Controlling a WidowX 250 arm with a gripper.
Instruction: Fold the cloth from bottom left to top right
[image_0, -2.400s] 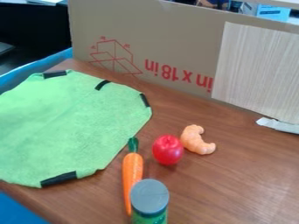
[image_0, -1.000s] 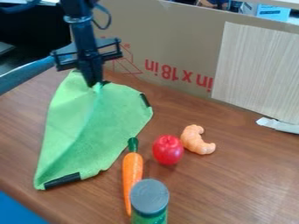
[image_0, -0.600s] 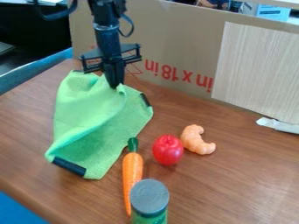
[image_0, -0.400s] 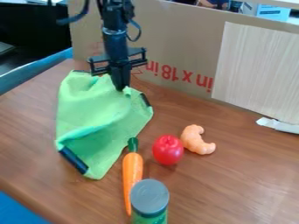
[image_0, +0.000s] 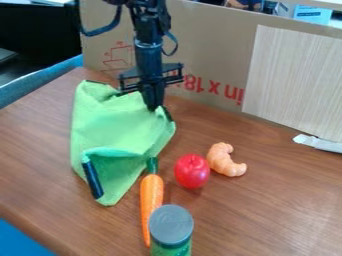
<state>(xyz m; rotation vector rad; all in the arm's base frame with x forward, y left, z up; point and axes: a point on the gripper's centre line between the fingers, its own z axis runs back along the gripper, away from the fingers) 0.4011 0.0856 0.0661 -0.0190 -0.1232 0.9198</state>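
Gripper (image_0: 153, 108): jaws pinching the cloth (image_0: 119, 129), which lies part-folded on the table (image_0: 33, 150) beside the carrot (image_0: 151, 196). You should lower the pinched part onto the far right edge, release, then lift straight up.

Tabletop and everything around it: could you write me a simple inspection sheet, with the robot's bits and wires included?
Surface: brown wood-grain table; damage, nothing seen.
Job's things: green cloth, rumpled and partly folded, a black strip near its lower edge.
Clutter: carrot by the cloth's edge, red fruit, curved orange piece, grey-lidded container.
Gripper: black gripper, closed on the cloth's upper right part.
Cables: dark cable looping beside the arm.
Surroundings: cardboard and pale panel behind.
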